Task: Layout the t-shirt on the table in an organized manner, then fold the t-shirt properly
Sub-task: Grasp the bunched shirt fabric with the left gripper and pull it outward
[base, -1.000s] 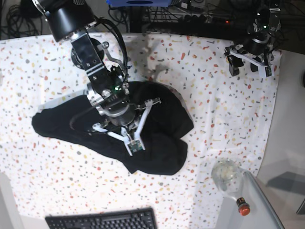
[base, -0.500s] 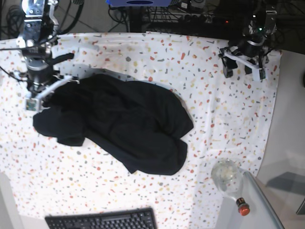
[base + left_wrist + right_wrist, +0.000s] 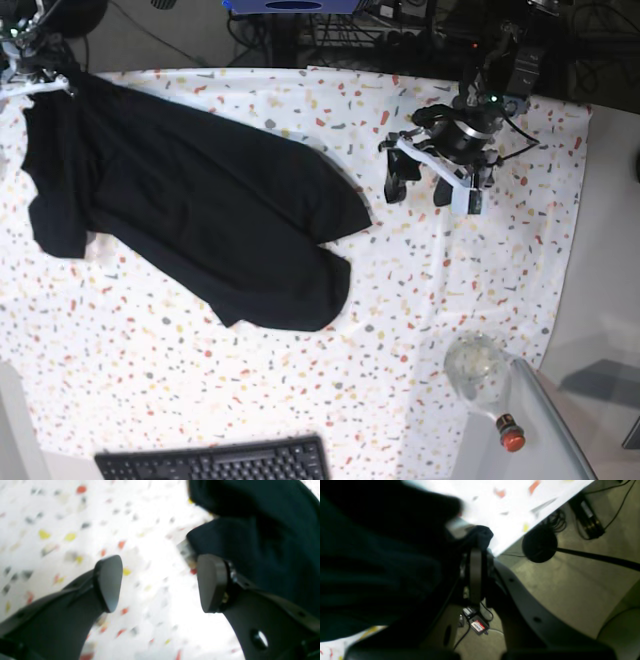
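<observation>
The black t-shirt [image 3: 200, 210] lies stretched from the far left corner to the middle of the speckled table [image 3: 480, 270]. My right gripper [image 3: 40, 78] is at the far left corner, shut on an edge of the t-shirt [image 3: 370, 567]; in the right wrist view its fingers [image 3: 475, 575] pinch a bunch of cloth at the table's edge [image 3: 495, 505]. My left gripper [image 3: 418, 190] is open and empty, just right of the t-shirt's right lobe. In the left wrist view it [image 3: 160, 582] hovers over the table [image 3: 75, 517] with the t-shirt [image 3: 262, 530] beside its right finger.
A black keyboard [image 3: 215, 462] lies at the front edge. A glass bottle [image 3: 478, 368] with a red cap [image 3: 510, 435] lies at the front right by the plain grey side surface [image 3: 600, 250]. Cables and a round black base [image 3: 539, 545] are on the floor beyond the table.
My right gripper has pulled the t-shirt up and left to the far corner, stretching it out. My left arm has moved from the far right corner toward the t-shirt.
</observation>
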